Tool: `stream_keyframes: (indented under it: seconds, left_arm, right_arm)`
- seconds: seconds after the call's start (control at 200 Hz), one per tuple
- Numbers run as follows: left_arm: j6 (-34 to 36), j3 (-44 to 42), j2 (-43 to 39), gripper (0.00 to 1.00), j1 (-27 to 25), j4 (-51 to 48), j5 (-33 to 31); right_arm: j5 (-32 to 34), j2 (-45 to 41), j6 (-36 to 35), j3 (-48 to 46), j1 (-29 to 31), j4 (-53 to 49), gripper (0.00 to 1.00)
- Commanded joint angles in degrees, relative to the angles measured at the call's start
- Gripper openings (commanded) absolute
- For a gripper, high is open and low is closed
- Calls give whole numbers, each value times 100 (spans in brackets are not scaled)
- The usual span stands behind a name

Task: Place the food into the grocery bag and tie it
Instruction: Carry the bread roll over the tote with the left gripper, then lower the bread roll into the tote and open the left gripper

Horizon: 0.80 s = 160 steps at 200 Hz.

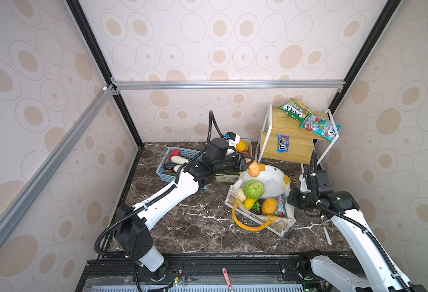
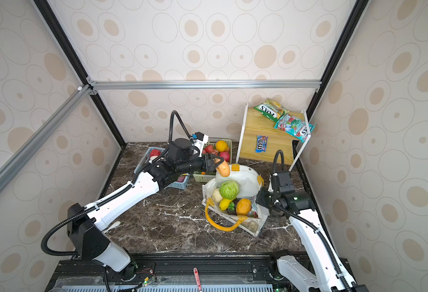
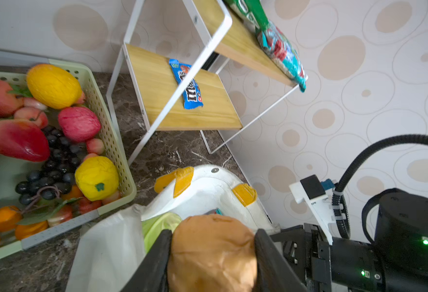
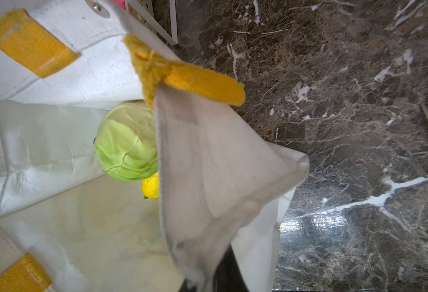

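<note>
Tan-orange food piece (image 1: 253, 170) pinched in left jaws, hanging above far rim of grocery bag (image 1: 271, 184). Stands open right of centre on bench (image 1: 182, 227), holding cabbage (image 1: 253, 189) and other pieces. Right jaws pressed together on bag's right edge.

1. Dark marble worktop (image 1: 195, 227) fills the frame's lower middle.
2. At its back: blue basket (image 1: 163, 174), green basket (image 1: 227, 178), shelf rack (image 1: 296, 151).
3. Centre-right: grocery bag (image 1: 271, 182); fork (image 1: 327, 233) at the right edge.
</note>
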Motion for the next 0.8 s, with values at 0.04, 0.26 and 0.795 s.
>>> stream_keyframes:
  seconds: [0.04,0.26,0.795]
  left_arm:
    - [182,363,173,45,-329,-136,-114]
    - [388,754,524,44,-660,-390,-258]
    - [852,1387,1267,44,-1199,-911,-542]
  right_arm:
    - [-33,-84,-11,-117,2,-145,9]
    - [-16,-143,-22,-156,3,-166,9]
    - [64,-230,-27,-186,2,-221,9]
